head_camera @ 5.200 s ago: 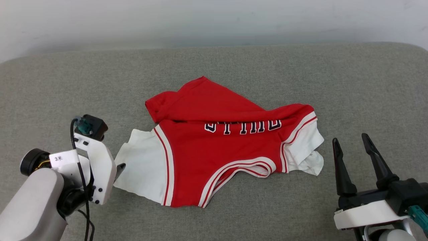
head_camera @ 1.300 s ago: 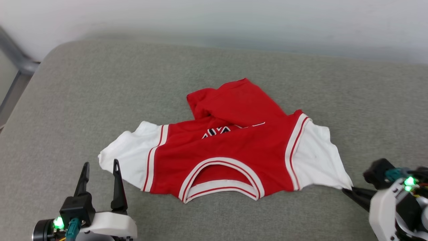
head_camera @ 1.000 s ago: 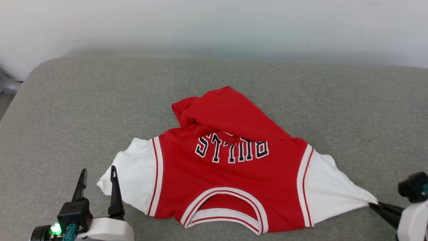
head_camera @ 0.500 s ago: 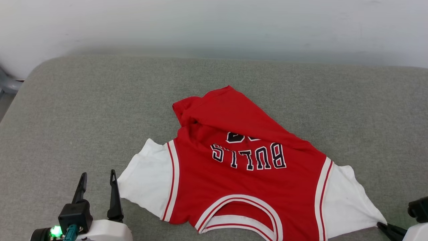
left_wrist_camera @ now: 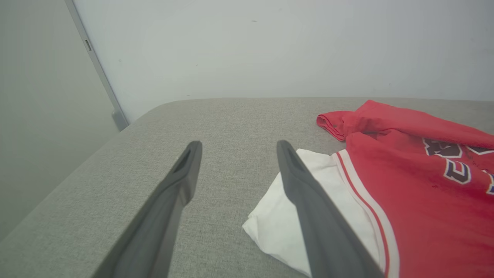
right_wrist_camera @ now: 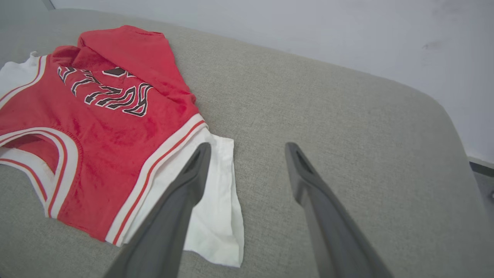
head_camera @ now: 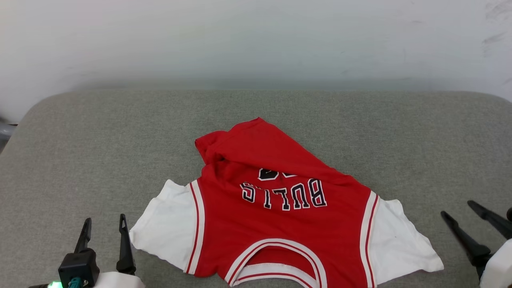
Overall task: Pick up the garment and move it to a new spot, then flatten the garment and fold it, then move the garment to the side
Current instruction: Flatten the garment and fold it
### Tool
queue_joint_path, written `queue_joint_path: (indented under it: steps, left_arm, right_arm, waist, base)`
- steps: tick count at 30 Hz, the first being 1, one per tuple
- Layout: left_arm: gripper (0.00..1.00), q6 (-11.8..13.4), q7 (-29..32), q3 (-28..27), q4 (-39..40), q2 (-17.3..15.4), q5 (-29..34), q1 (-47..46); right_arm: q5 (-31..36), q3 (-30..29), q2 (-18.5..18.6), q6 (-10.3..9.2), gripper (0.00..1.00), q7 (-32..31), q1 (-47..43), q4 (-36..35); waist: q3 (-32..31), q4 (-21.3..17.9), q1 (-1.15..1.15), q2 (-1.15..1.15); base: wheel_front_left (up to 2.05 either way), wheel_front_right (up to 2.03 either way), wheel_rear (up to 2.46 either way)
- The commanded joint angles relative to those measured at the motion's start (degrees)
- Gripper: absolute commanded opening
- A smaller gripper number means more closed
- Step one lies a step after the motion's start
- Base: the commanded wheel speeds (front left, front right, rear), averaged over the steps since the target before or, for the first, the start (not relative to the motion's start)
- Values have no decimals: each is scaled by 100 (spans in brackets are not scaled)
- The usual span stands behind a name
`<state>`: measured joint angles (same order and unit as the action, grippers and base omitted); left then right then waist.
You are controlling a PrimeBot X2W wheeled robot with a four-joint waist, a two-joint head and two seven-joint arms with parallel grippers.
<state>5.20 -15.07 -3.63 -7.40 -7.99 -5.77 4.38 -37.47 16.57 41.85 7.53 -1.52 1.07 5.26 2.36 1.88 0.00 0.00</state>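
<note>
1. Presently my left gripper [head_camera: 104,219], lower left of the head view, has its fingers spread and empty, tips just beside the left white sleeve [head_camera: 164,224].
2. My right gripper [head_camera: 457,209], lower right, is likewise parted, holding nothing, near the right white sleeve [head_camera: 400,244].
3. The garment [head_camera: 280,224] lies lower centre on the grey cushion [head_camera: 100,152], collar [head_camera: 276,243] toward the bottom edge.
4. Its red lower body [head_camera: 256,144] is doubled over part of the lettering [head_camera: 284,195]. Judgement: flattening is unfinished, hence both grippers flank it.
</note>
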Motion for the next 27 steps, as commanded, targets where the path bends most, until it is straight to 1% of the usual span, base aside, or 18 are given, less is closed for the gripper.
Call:
queue_joint_path:
  steps: [1,3,5,10,14,16,19,27]
  left_arm:
    - [100,-2,-15,5,18,2,26,54]
    - [100,-1,-15,14,35,18,38,56]
    - [100,-12,-15,36,48,33,55,32]
    - [100,-43,-15,62,54,35,81,-92]
    - [100,-62,-15,67,66,39,90,-171]
    - [100,-73,-15,71,72,46,95,-217]
    - [100,-78,-15,78,93,56,106,-263]
    - [100,-63,-15,53,125,79,124,-377]
  right_arm:
    - [62,-62,-40,-8,100,-93,-75,-104]
    - [174,-198,-5,-8,100,-399,-16,-311]
    - [320,-181,131,-8,100,-828,101,-443]
    - [145,302,399,-8,100,-2211,358,-465]
    - [-103,648,455,-8,100,-3043,578,-274]
    - [-102,774,461,-8,100,-3206,721,-159]
    - [-260,915,318,-8,100,-3315,819,156]
    - [-367,1547,110,-7,100,-3054,1131,1047]
  waist:
    - [-7,-8,0,0]
    - [8,-15,0,0]
    - [45,-8,0,0]
    - [152,43,0,0]
    - [253,120,0,0]
    - [312,167,0,0]
    - [413,230,0,0]
    - [652,307,0,0]
  base:
    - [0,0,0]
    - [0,0,0]
    - [0,0,0]
    - [0,0,0]
    - [0,0,0]
    - [0,0,0]
    - [0,0,0]
    - [0,0,0]
